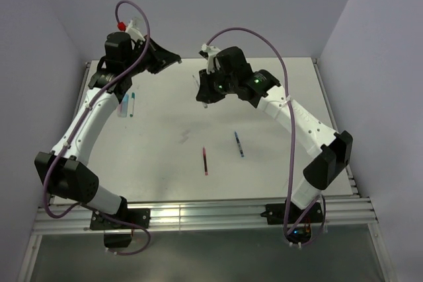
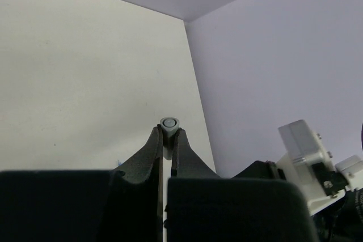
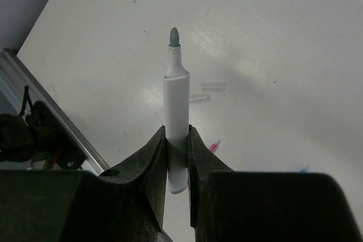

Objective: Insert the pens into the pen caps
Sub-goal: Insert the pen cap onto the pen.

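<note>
Holding a white pen [image 3: 176,92] tip-out, the right jaws are clamped on its barrel. Left jaws pinch a pale grey cap [image 2: 169,123] above the desk [image 1: 264,163].

Cap [image 2: 169,123] in your left gripper [image 1: 177,59] at the table's [image 1: 277,176] back, held pen [image 3: 176,111] in your right gripper [image 1: 201,96] beside it, loose pen [image 1: 205,161] mid-table, second loose pen [image 1: 238,144] to its right, pen cluster [image 1: 127,105] at left.

Held white pen [image 3: 176,111] tip-out, clamped grey cap [image 2: 169,124], red pen [image 1: 205,161], blue pen [image 1: 238,144] lying flat
</note>
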Motion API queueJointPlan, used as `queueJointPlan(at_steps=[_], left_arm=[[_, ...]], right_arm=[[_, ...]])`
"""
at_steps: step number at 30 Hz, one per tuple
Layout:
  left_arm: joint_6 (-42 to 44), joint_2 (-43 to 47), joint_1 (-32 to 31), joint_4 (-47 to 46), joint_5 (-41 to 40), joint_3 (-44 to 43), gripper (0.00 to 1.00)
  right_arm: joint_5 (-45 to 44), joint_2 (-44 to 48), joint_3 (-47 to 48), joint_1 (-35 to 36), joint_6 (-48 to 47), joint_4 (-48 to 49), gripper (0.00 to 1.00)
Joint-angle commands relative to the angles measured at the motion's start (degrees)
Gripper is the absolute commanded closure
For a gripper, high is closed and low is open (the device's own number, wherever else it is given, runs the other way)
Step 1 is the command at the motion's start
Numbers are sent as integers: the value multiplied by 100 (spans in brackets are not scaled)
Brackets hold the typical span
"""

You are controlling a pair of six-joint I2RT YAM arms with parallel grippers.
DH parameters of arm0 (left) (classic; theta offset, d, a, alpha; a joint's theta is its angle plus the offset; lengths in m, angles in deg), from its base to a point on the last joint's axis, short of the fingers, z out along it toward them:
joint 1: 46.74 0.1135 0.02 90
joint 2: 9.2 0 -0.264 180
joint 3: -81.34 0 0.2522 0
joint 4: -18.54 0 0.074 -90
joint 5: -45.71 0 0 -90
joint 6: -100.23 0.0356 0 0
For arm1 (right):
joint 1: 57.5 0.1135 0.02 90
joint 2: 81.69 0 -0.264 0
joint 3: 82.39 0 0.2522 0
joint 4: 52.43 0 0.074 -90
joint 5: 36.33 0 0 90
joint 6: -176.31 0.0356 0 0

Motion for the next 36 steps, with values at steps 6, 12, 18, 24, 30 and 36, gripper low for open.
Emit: queueJointPlan(at_steps=[6,12,18,24,30,36], left_arm=[[-118,23,-396,220,-714,-57,99],[-284,94,-554,36,-459,286,100],[-303,138,-624,-35,-178,401,100],[-311,156,-607,0,-37,278,100],[-328,217,-493,-61,174,269,100],[-434,278,-457,-517,666,497,100]], right_arm=[[393,22,198,96,124,55,100],[534,22,110,105,106,55,100],[499,-31,40,88,115,47,100],[560,13,-65,88,97,47,100],[683,172,-224,44,-8,47,100],[1105,242,-268,17,-96,55,100]])
